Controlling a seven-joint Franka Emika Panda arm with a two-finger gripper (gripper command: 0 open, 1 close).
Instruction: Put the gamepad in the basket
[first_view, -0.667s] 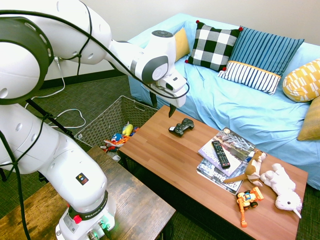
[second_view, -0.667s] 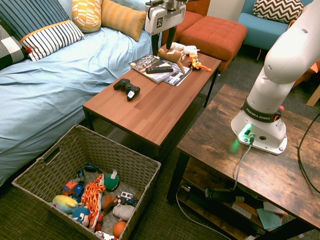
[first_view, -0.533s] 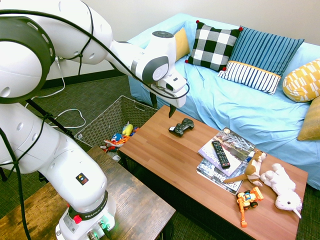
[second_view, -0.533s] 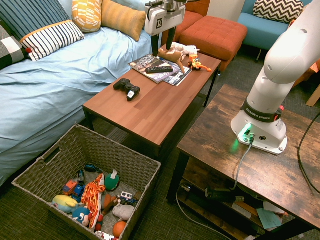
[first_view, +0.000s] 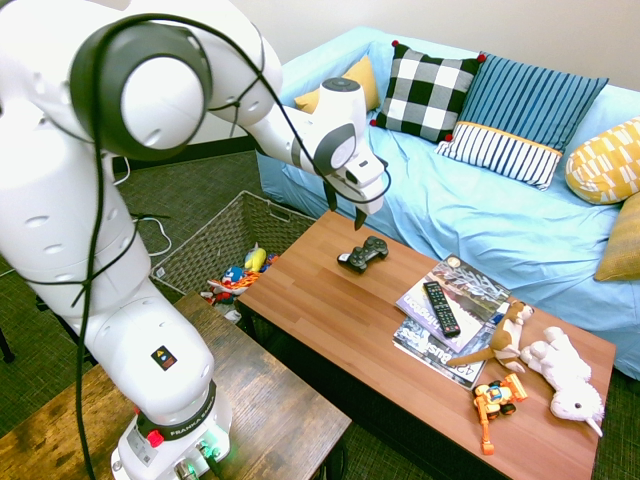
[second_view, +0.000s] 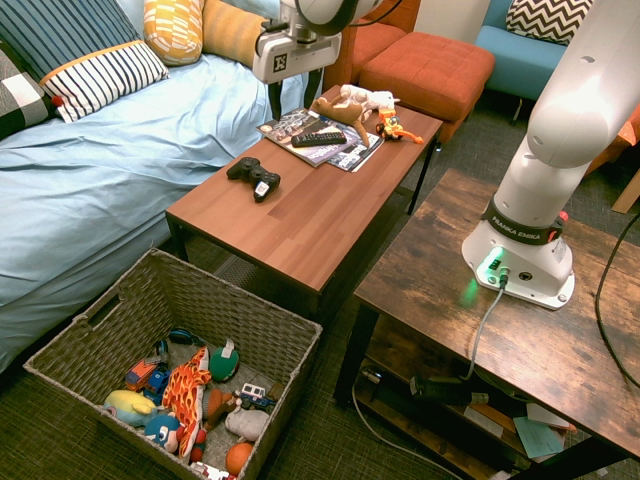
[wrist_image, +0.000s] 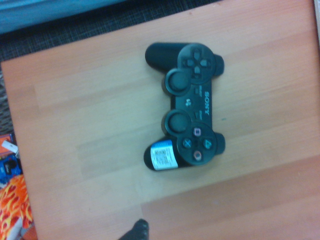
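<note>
Gripper (first_view: 345, 207), one: two dark fingers, standing wide apart with nothing between them, pointing down above the coffee table (first_view: 310, 290); the spread presumably leaves room to straddle a controller.

Gamepad (first_view: 362, 254), one: black, two grips, two thumbsticks, one pale label on a grip. It lies face up on the table below the jaws, near them and untouched. Its narrow middle probably offers the best hold, so lowering and lining up seem the next needs; a grip on one rounded handle could slip.

Basket (second_view: 200, 280), one: grey-brown wicker, on the floor below the jaws' level, beyond the table's end, open-topped to receive the gamepad. Several toys (second_view: 185, 400) lie inside; overlap prevents a sure count.

Farther from the jaws, toward the table's other end: one remote (first_view: 441, 309), resting on magazines (first_view: 470, 290), at least two; two plush toys (first_view: 540, 360); one orange toy vehicle (first_view: 497, 398).
</note>
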